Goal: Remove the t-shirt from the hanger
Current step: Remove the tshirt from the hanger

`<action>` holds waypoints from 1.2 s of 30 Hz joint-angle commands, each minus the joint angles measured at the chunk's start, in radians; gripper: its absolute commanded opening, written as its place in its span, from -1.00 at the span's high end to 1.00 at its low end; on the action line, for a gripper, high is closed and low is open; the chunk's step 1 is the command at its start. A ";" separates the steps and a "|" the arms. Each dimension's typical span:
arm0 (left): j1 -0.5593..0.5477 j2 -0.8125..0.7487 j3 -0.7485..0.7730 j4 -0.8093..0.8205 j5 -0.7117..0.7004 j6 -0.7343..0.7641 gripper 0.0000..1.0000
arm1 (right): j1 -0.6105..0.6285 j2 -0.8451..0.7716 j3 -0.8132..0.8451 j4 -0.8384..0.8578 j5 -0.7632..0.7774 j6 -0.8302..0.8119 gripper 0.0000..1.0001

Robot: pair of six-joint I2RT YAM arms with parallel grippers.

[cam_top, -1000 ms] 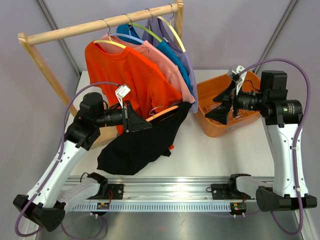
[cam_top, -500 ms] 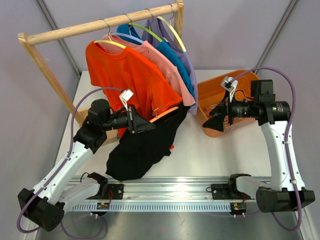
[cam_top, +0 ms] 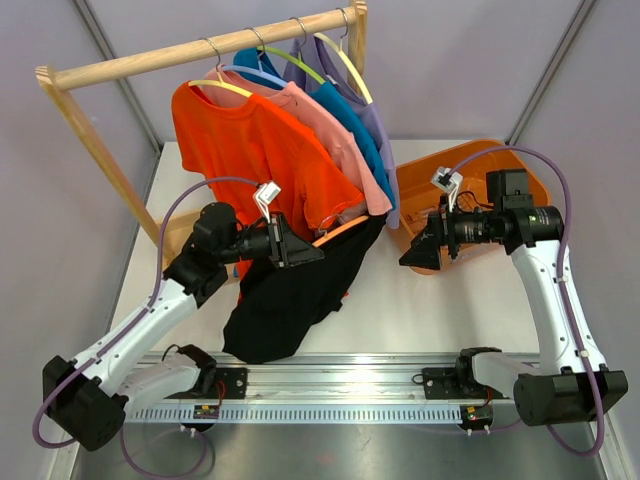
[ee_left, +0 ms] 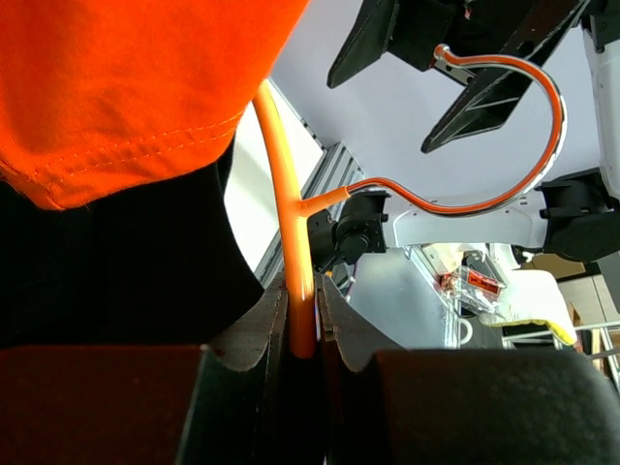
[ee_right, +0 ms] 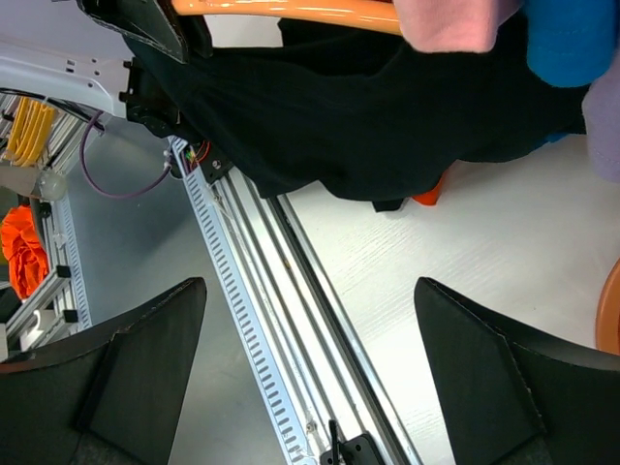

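A black t-shirt (cam_top: pixel 285 295) hangs from an orange hanger (cam_top: pixel 340 230) held off the rack, above the table. My left gripper (cam_top: pixel 300 250) is shut on the hanger's orange bar (ee_left: pixel 300 300). The hanger's hook (ee_left: pixel 528 116) curves free in the air beyond it, and the black t-shirt (ee_left: pixel 116 281) droops at the left. My right gripper (cam_top: pixel 415 255) is open just right of the shirt's raised end, touching nothing. In the right wrist view its fingers (ee_right: pixel 145 339) stand wide apart, with the black t-shirt (ee_right: pixel 387 107) and the hanger (ee_right: pixel 300 10) ahead.
A wooden rack (cam_top: pixel 200 50) carries an orange shirt (cam_top: pixel 250 150) plus pink, blue and lavender ones on hangers, close behind the held hanger. An orange bin (cam_top: pixel 500 170) sits at the right behind my right arm. A metal rail (cam_top: pixel 340 375) runs along the table's near edge.
My left gripper has carried the hanger and black t-shirt to the right. My right gripper has moved left, away from the orange bin and toward the shirt.
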 commanded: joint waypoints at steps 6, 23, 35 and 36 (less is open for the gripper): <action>-0.041 0.030 -0.012 0.164 -0.062 -0.043 1.00 | 0.016 -0.032 -0.073 0.079 -0.047 0.082 -0.91; -0.068 0.038 -0.024 0.182 -0.101 -0.066 1.00 | 0.022 -0.045 -0.119 0.215 -0.052 0.274 -0.90; -0.070 0.033 -0.029 0.158 -0.116 -0.069 1.00 | 0.038 -0.045 -0.151 0.314 -0.021 0.415 -0.89; -0.070 0.033 -0.029 0.155 -0.119 -0.068 1.00 | 0.038 -0.043 -0.155 0.317 -0.024 0.420 -0.89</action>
